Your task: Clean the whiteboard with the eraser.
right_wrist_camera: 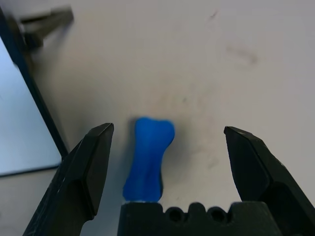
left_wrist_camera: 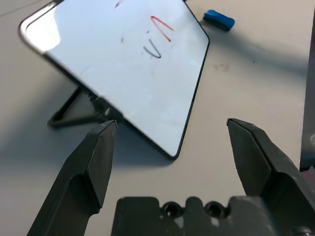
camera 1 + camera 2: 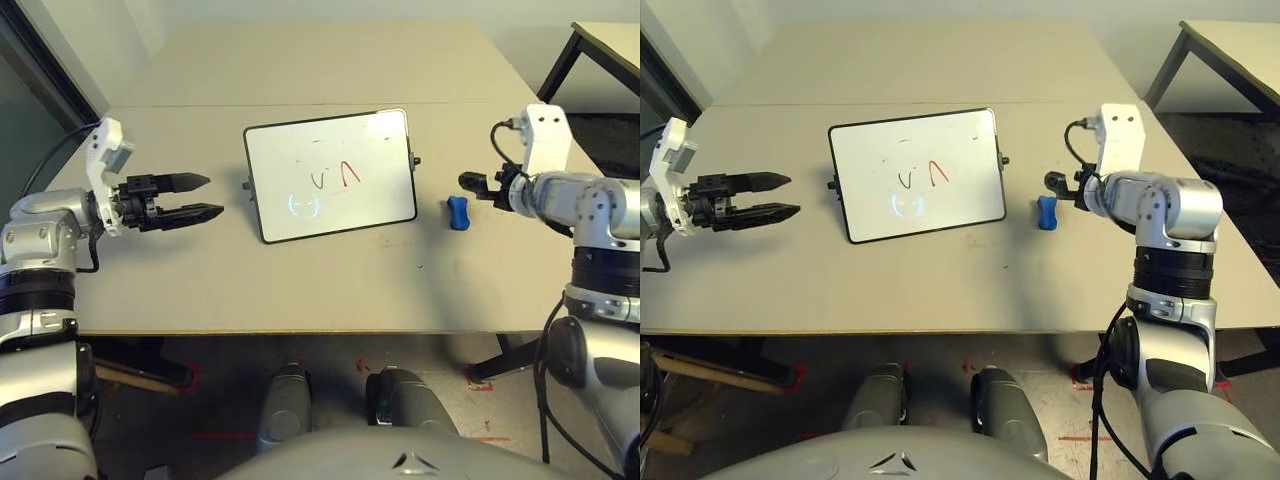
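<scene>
Listing items on beige tabletop (image 3: 300, 290), head view unless noted.

Item 1: whiteboard (image 3: 332, 175). Glossy white, thin dark frame, rounded corners, small knob each side. Centre of tabletop, propped at a tilt on dark wire stand (image 2: 74, 110) (seen in L wrist view). Marks near middle: red check-like stroke (image 3: 349, 174), dark scribble just L of it, faint short marks near the board's far edge.

Item 2: eraser (image 3: 458, 212). Small bright blue block, pinched middle. Flat on tabletop, just R of whiteboard, not touching it. Not held.

Item 3: left tool (image 3: 205, 196). Black fingers spread, empty. Pointing roughly level toward whiteboard's L edge, near it but clear of it. L wrist view: both fingers (image 2: 96, 162) wide apart, board's near corner between them in line of sight, no contact.

Item 4: right tool (image 1: 167, 167). Spread wide, empty. Head view: just R of eraser, pointing at it, contact not evident. R wrist view: eraser (image 1: 149, 158) on tabletop between the two fingers, nearer one finger, gap visible on each side; whiteboard edge to one side.

Item 5: second table (image 3: 600, 50), dark legs, far R corner, beyond main tabletop.

Item 6: red tape marks (image 3: 480, 382) on floor under tabletop's near edge.
</scene>
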`<state>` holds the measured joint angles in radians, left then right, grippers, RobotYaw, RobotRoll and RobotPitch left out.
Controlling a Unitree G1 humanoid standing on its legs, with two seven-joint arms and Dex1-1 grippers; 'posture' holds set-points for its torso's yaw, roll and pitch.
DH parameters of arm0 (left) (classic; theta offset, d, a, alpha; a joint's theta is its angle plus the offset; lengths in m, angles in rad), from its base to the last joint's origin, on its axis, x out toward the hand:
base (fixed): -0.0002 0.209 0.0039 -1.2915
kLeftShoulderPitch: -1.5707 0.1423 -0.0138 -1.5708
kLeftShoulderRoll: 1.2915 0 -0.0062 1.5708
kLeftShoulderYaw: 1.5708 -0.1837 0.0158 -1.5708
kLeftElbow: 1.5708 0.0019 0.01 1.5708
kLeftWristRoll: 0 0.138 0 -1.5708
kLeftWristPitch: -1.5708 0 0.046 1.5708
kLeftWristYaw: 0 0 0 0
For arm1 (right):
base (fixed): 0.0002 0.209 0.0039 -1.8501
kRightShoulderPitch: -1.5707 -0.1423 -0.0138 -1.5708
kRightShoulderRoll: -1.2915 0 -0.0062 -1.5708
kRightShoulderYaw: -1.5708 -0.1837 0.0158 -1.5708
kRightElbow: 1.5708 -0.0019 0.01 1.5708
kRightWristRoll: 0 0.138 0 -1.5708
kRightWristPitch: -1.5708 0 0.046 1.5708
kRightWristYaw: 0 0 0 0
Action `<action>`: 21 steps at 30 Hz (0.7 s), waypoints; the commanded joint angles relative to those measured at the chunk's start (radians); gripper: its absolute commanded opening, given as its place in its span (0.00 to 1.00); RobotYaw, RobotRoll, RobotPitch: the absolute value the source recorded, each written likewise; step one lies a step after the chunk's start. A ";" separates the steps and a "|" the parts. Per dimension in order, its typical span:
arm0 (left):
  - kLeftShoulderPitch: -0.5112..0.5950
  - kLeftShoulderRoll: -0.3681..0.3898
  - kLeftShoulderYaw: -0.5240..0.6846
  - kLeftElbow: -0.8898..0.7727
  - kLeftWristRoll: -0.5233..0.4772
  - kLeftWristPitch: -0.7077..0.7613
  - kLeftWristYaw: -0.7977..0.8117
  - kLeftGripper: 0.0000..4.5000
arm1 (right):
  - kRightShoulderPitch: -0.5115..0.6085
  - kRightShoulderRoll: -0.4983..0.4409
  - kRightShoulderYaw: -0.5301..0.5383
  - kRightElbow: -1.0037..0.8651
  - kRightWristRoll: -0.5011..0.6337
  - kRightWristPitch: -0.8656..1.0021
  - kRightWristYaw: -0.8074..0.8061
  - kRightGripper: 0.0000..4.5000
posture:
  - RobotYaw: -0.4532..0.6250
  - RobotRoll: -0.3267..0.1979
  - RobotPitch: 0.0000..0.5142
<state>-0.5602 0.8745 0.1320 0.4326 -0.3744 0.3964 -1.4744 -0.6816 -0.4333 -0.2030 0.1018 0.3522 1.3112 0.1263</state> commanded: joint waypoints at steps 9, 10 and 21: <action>0.041 -0.017 -0.006 -0.095 -0.043 0.032 0.019 1.00 | 0.015 -0.006 0.115 0.117 -0.079 -0.060 0.047 0.99 | 0.61 0.62 0.08; 0.041 -0.022 -0.003 -0.096 -0.046 0.029 0.024 1.00 | 0.014 -0.005 0.123 0.125 -0.084 -0.066 0.050 0.99 | 0.61 0.62 0.08; 0.014 -0.034 -0.002 -0.088 -0.058 0.021 0.044 1.00 | 0.028 0.026 0.139 0.130 -0.112 -0.070 0.067 0.70 | 0.62 0.62 0.08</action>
<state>-0.5359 0.8365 0.1379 0.3508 -0.4302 0.4221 -1.4335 -0.6675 -0.4110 -0.0711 0.2346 0.2503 1.2373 0.1891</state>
